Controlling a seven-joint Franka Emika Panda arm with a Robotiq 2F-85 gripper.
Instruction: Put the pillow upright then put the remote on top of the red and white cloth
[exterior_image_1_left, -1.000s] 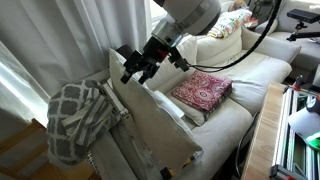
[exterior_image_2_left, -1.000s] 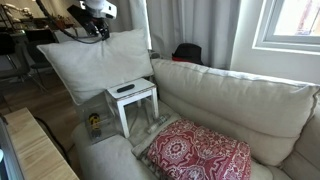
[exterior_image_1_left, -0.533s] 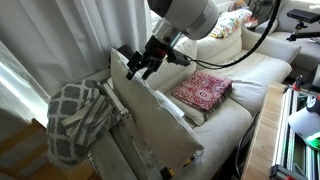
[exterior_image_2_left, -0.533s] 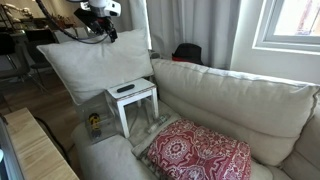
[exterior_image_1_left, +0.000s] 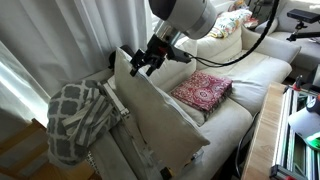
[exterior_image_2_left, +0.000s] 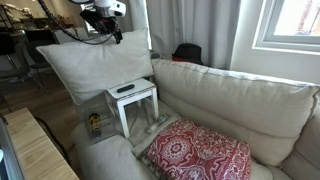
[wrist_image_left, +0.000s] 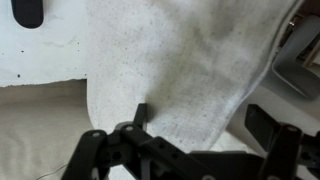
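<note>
The pillow (exterior_image_1_left: 155, 125) is standing on edge at the end of the sofa (exterior_image_2_left: 230, 95), over the armrest. In an exterior view its long axis is running at a slant from the top corner under the hand (exterior_image_1_left: 145, 66) down toward the seat. From the opposite side its broad face (exterior_image_2_left: 95, 65) is looking toward the camera, with the top edge sitting nearly level. It is a large, rectangular, plump pillow of plain cream cloth. In the wrist view the weave (wrist_image_left: 180, 60) is showing a fine speckled grain.

The hand (wrist_image_left: 200, 120) is hovering at the pillow's upper corner with its black fingers spread wide and the fabric filling the space between them. Whether they are touching it I cannot tell.

The black, oblong remote (exterior_image_2_left: 125, 89) is lying flat on a small white stool (exterior_image_2_left: 145, 95) just beside the armrest. The red and white cloth (exterior_image_2_left: 200, 150), squarish with a fine white ornamental pattern, is lying on the seat cushion. A grey-and-white lattice blanket (exterior_image_1_left: 75, 118) is hanging bunched beside the pillow.
</note>
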